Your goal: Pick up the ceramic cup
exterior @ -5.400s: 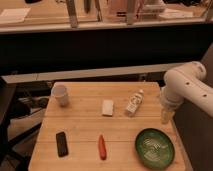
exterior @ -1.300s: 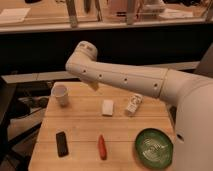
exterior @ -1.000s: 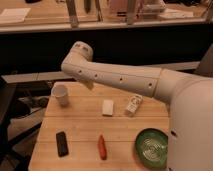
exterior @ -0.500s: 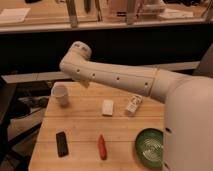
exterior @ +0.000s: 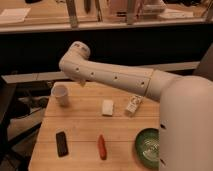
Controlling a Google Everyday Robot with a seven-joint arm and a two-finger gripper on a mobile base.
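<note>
Camera view shows the claw [exterior: 82, 81] up in the air, mostly hidden under the arm. I think it is open, and it holds nothing. Down and left of the claw stands the cup [exterior: 60, 94], upright near the far left corner of the table [exterior: 80, 132]. The cup is likely hard, smooth and light, and could break. Pinch it across the rim. The wood table is flat. A block [exterior: 107, 107] lies down and right of the claw.

Robot arm [exterior: 115, 77] swung in from right, elbow [exterior: 76, 54] now nearer the ceramic cup [exterior: 60, 94], gripper hidden behind it
</note>
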